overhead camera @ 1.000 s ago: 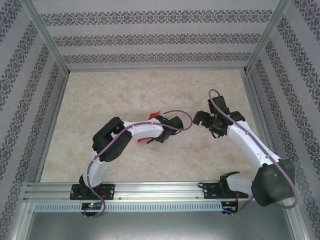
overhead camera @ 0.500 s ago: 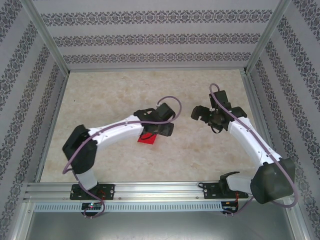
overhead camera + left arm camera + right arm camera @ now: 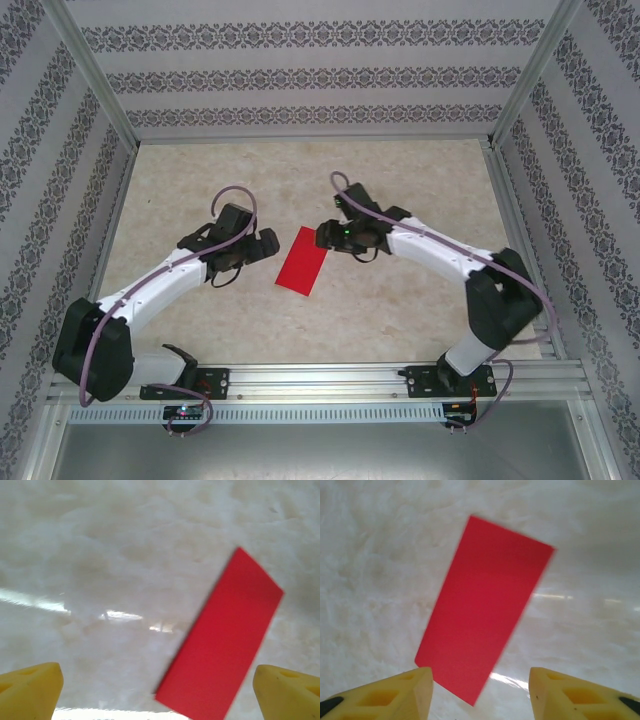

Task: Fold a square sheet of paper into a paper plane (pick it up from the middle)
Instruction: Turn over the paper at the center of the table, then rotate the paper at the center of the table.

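Note:
The square sheet of paper (image 3: 303, 260) is bright red and lies flat on the table as a long, narrow rectangle, slanting from upper right to lower left. My left gripper (image 3: 266, 245) hovers just left of it, open and empty; in the left wrist view the paper (image 3: 225, 640) lies between the yellow fingertips (image 3: 30, 690), nearer the right one. My right gripper (image 3: 324, 237) hangs at the paper's upper right end, open with its jaws half apart. In the right wrist view the paper (image 3: 485, 615) lies ahead of the gripper (image 3: 480, 695). The paper plane is out of view.
The marble-patterned table (image 3: 400, 180) is walled by patterned panels on three sides. An aluminium rail (image 3: 320, 378) carrying both arm bases runs along the near edge. Purple cables loop above each wrist.
My left gripper let go of the red paper, opened wide and swung left. The paper now lies flat. My right arm moved left to the paper's end, its jaws narrowing.

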`<control>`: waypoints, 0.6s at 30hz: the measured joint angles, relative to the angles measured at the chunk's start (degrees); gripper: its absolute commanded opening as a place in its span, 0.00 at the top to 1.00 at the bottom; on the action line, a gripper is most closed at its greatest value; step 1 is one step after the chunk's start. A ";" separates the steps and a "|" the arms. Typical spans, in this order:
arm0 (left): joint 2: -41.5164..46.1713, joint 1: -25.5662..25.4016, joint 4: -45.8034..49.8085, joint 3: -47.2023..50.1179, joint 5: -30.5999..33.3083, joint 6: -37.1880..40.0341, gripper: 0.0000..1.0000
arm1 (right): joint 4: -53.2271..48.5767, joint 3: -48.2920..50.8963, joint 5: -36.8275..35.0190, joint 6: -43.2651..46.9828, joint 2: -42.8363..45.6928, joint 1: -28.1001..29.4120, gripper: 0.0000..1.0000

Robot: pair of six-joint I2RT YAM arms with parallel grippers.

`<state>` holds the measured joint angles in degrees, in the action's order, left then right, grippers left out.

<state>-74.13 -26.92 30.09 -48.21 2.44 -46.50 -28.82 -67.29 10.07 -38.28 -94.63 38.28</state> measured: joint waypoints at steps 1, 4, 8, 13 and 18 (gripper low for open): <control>0.76 0.72 0.00 0.94 -0.04 -0.39 0.00 | 0.55 -1.42 0.31 -0.37 -2.14 1.18 0.53; 3.54 2.93 0.04 3.61 -0.04 -1.01 0.00 | 1.84 -6.01 1.14 -1.14 -8.48 4.48 0.54; 6.12 5.35 0.28 5.99 -0.11 -1.66 0.00 | 2.36 -11.91 1.86 -1.55 -15.63 7.80 0.55; 7.34 6.29 1.36 6.49 -0.48 -1.88 0.00 | 2.27 -15.69 2.08 -1.79 -21.38 9.75 0.55; 7.61 6.29 1.51 6.49 -0.74 -1.88 0.00 | 0.81 -15.98 2.08 -1.55 -24.55 9.73 0.55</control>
<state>-66.52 -20.62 31.59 -41.71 1.69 -48.38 -28.01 -83.26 12.14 -39.83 -119.17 48.01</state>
